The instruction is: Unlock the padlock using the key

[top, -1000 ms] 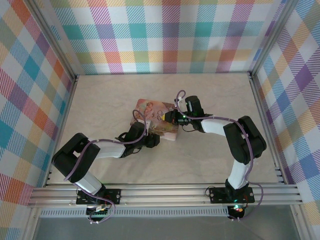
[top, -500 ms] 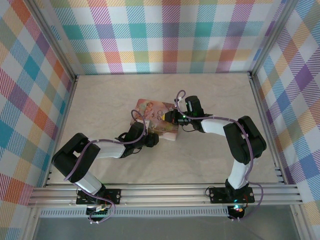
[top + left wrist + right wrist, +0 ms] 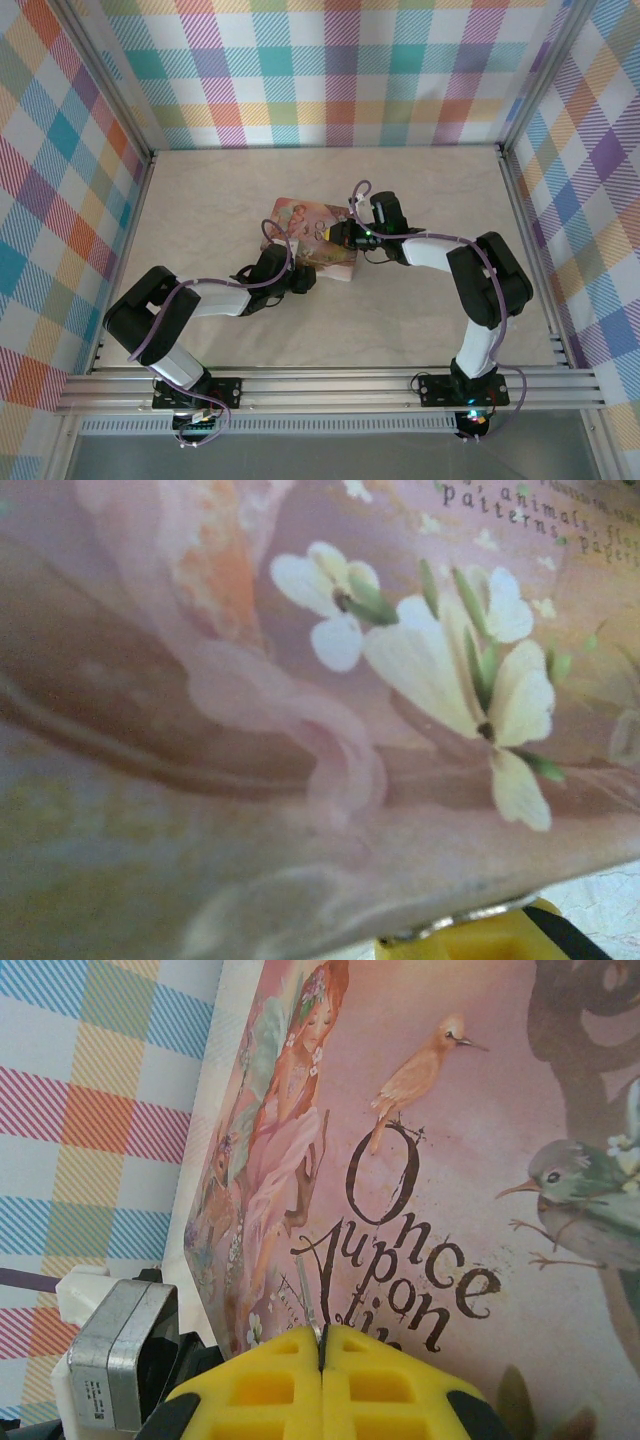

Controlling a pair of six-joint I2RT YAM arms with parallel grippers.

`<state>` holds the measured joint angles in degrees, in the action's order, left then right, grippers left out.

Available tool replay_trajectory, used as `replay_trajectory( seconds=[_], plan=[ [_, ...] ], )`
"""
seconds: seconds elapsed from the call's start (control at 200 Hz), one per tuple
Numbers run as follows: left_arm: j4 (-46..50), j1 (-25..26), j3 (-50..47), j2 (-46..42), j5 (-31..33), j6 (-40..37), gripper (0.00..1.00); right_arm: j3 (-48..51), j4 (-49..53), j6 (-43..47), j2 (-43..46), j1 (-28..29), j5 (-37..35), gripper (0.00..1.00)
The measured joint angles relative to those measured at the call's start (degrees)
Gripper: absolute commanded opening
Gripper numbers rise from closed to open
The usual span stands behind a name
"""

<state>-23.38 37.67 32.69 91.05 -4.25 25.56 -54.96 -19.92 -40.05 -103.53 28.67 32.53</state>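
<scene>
Leftmost, the left gripper (image 3: 305, 282) is seen against the pink tin box's (image 3: 312, 240) near edge, its jaw gap not discernible. The padlock cannot be made out and is presumed to be at the tin. Rightward, the right gripper (image 3: 322, 1345) is pressed together above the tin. Light, hard, slippery handling is expected; the body should be pinched, not the thin shackle.

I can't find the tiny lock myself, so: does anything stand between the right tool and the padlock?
Cannot tell: the padlock is too small to make out. The right tool, shut, hangs close to the pink illustrated tin box, and nothing visible lies between those two.
</scene>
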Motion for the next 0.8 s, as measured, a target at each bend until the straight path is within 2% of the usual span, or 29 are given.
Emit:
replay_trajectory(
  seconds=[0.2, 0.8],
  plan=[
    [-0.68, 0.02, 0.02, 0.35, 0.35, 0.98, 0.41, 0.02, 0.15, 0.00, 0.20, 0.24, -0.79, 0.00],
    [-2.29, 1.66, 0.79, 1.79, 4.79, 3.61, 0.34, 0.07, 0.24, 0.00, 0.48, 0.55, -2.14, 0.00]
  ],
)
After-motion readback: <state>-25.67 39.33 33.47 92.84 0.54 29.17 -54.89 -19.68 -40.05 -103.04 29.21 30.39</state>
